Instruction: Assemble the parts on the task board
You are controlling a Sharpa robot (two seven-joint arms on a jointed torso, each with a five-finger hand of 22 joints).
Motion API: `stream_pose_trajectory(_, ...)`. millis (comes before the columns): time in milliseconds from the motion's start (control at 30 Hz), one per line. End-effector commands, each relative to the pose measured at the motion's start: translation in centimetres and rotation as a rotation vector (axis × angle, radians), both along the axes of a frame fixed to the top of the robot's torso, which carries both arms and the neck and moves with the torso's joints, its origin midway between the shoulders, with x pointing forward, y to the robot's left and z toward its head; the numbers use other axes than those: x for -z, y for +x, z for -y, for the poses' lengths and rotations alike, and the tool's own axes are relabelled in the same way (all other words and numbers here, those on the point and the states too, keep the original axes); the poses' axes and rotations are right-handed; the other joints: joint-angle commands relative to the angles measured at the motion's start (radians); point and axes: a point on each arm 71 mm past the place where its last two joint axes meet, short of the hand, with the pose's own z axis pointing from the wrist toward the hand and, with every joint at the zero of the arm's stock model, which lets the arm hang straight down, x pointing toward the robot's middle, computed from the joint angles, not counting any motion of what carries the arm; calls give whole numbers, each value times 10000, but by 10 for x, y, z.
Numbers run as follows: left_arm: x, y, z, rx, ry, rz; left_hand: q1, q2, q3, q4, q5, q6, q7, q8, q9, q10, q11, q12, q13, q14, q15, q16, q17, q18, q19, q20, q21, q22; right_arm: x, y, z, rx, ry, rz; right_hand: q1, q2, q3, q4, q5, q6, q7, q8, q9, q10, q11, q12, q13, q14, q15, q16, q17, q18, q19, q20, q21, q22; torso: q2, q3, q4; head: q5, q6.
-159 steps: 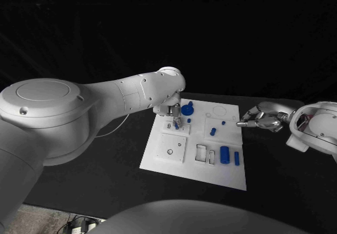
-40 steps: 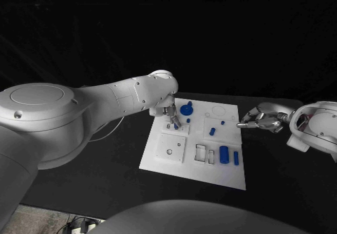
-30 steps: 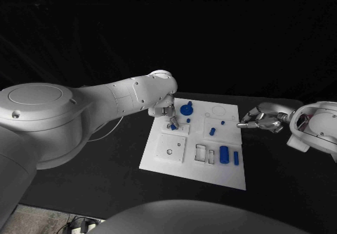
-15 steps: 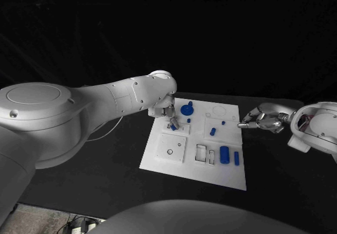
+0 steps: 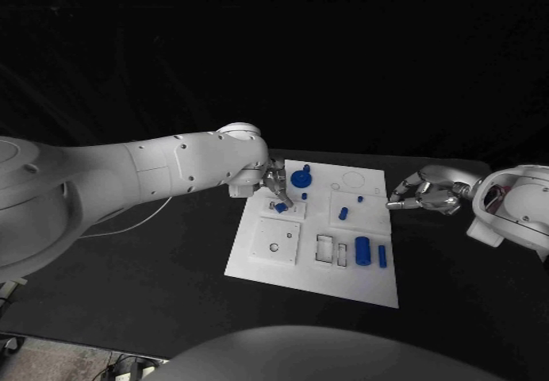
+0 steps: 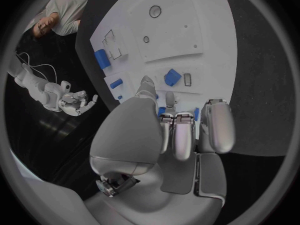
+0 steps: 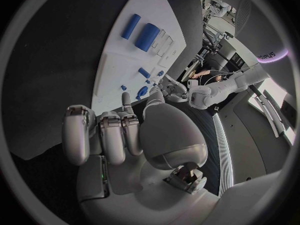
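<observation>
The white task board (image 5: 332, 278) lies in the middle of the table. My left hand (image 5: 274, 190) hovers over its far left corner with fingers curled in and nothing in them (image 6: 181, 135). Just off its thumb tip a small square blue part (image 5: 280, 207) (image 6: 172, 77) lies on the board beside a small rectangular slot. A blue round knob (image 5: 302, 178) stands behind the hand. A thick blue cylinder (image 5: 362, 250) (image 7: 149, 36) and a thin one (image 5: 382, 255) (image 7: 131, 26) lie near the right edge. My right hand (image 5: 424, 195) (image 7: 125, 135) hangs beside the board's right edge, fingers curled, holding nothing.
Short blue pegs (image 5: 343, 213) stand in the board's middle. Square and rectangular recesses (image 5: 328, 248) sit in its near half. Black table (image 5: 160, 262) surrounds the board on all sides.
My left upper arm has swung down and to the left while the hand stays over the same corner. The small blue part and my right hand have not moved.
</observation>
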Motion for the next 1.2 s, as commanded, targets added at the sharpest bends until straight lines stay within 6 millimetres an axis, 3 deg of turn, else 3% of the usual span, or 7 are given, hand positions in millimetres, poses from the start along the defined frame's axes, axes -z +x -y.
stream_pose_trajectory(33, -23, -8, 9, 764, -2253, 2441, 391, -22, 350, -79, -10, -78, 33, 80, -63, 1039, 95, 29, 2633, 1033, 102, 25, 2635, 10, 266, 112, 126, 2082, -12, -2, -12, -499, 1014, 1416, 1194, 299, 367, -555, -490, -196, -64, -131, -45, 1078, -184, -37, 2605, 1050, -138, 35, 2628, 25, 131, -85, 154, 2103, -9, 3, 2, -26, -1)
stream_pose_trajectory(233, -42, -26, -11, 636, -3624, 4108, 395, -190, 709, 3, 91, -342, 100, 174, -281, 1039, 156, 29, 2633, 1033, 162, 25, 2635, -65, 428, 182, 580, 2190, -23, -4, -41, -1282, 1465, 2386, 2160, 109, 880, -1209, 190, -552, -141, -551, -293, 1078, -273, -37, 2605, 1050, -233, 35, 2628, -128, 613, -183, 686, 2309, -9, 1, 30, 22, -1)
stream_pose_trajectory(433, -51, -39, -50, -380, -4411, 5133, 618, 157, 1161, 26, 1261, 434, -73, 450, -836, 1039, 73, 29, 2633, 1033, 141, 25, 2635, -214, 725, 168, 1387, 2397, -27, 1, -85, -2492, 1004, 3027, 2418, -105, 1178, -1420, 448, -356, -194, -884, -612, 1078, -340, -37, 2605, 1050, -284, 35, 2628, -236, 938, -254, 1060, 2451, 18, -3, 95, -11, -1)
stream_pose_trajectory(533, -51, -45, -71, -1168, -4780, 5082, 344, 406, 1311, 20, 2089, 1085, -192, -133, -1895, 1039, -16, 29, 2633, 1033, 57, 25, 2635, -284, 847, 88, 1725, 2487, -24, 7, -109, -3009, 641, 3215, 2276, -242, 1243, -1342, 293, -247, -167, -1107, -897, 1078, -332, -37, 2605, 1050, -287, 35, 2628, -258, 1001, -260, 1132, 2477, 19, 0, 150, -29, -1)
stream_pose_trajectory(767, -47, -60, -107, -2305, -5032, 4447, 271, 389, 1602, 49, 2274, 1731, 19, -1738, -4161, 1039, 167, 29, 2633, 1033, 148, 25, 2635, -301, 862, 235, 1802, 2503, -12, 16, -156, -3890, -157, 3353, 2072, -381, 1319, -1219, 192, 39, -132, -1262, -1199, 1078, -288, -37, 2605, 1050, -276, 35, 2628, -280, 1063, -244, 1205, 2506, 64, -56, 290, -171, -1)
stream_pose_trajectory(1100, -46, -66, -117, -2666, -5198, 4138, 655, 280, 1878, 29, 2440, 1983, 126, -2430, -5298, 1039, 260, 29, 2633, 1033, 231, 25, 2635, -296, 850, 289, 1792, 2496, 26, 14, -198, -4530, -692, 3094, 2199, -630, 1826, -1384, 985, 803, -99, -1339, -1572, 1078, -272, -37, 2605, 1050, -261, 35, 2628, -290, 1089, -237, 1238, 2518, 41, -186, 489, -316, -1)
stream_pose_trajectory(1200, -45, -67, -117, -2667, -5225, 4033, 744, 288, 1970, 16, 2704, 2110, 127, -2504, -5526, 1039, 269, 29, 2633, 1033, 247, 25, 2635, -292, 844, 308, 1782, 2492, 36, 14, -209, -4582, -824, 2949, 2058, -838, 2039, -1338, 1916, 849, -55, -1475, -1711, 1078, -239, -37, 2605, 1050, -232, 35, 2628, -296, 1105, -216, 1258, 2526, 47, -196, 505, -310, -1)
